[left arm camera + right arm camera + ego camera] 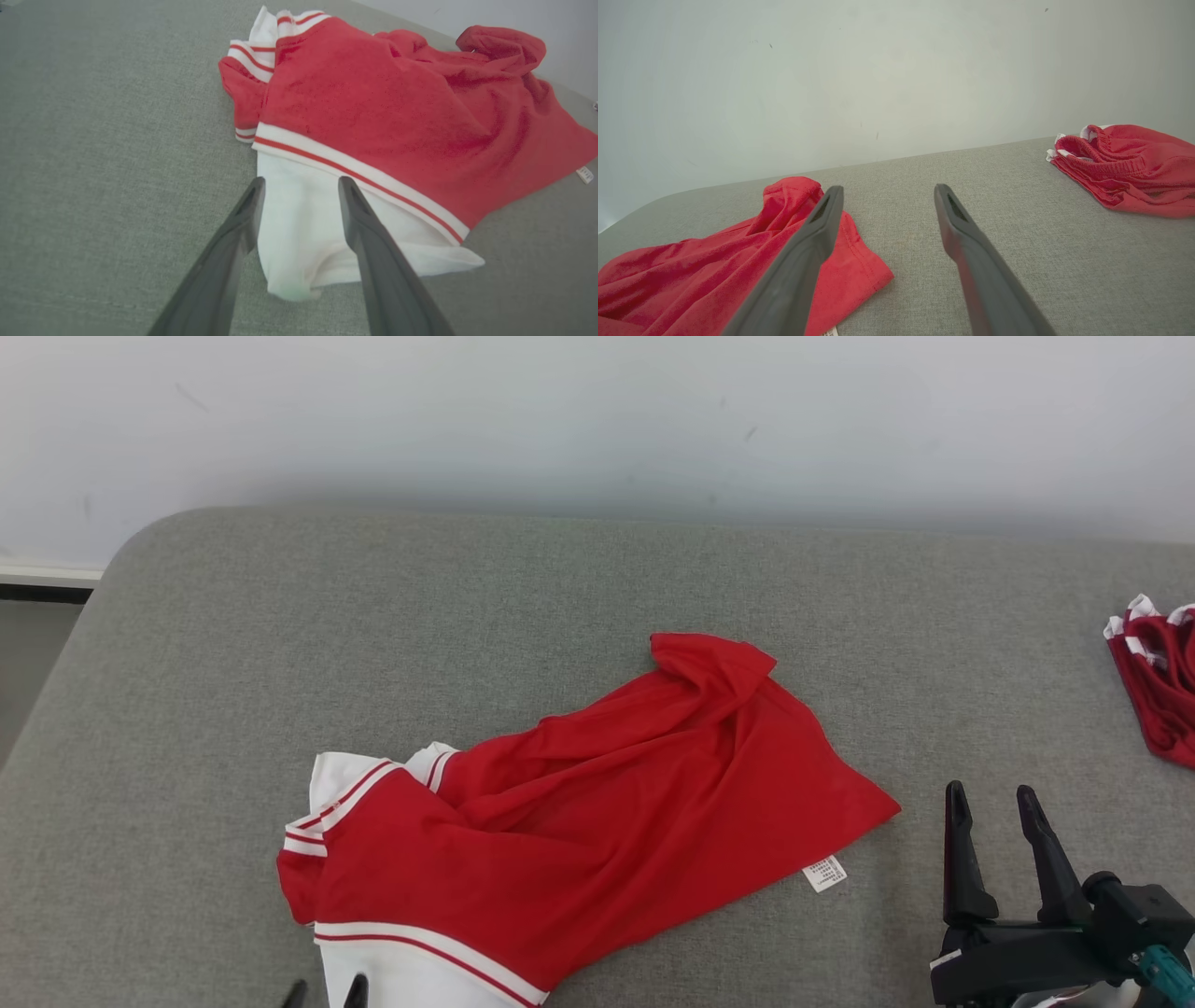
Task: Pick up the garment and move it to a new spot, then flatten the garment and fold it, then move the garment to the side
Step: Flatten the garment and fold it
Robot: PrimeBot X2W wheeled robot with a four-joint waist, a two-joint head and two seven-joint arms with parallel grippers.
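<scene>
A crumpled red garment [597, 812] with white striped trim lies at the middle of the front edge of a grey fabric-covered table [280, 644], a small white label [825, 874] showing at its hem. The robot's left gripper [302, 182] hangs over the garment's white panel, fingers spread, pinching nothing. The right gripper [991, 793] is spread wide above bare fabric near the front right corner. A second red garment [1158, 681] sits bunched at the right edge.
</scene>
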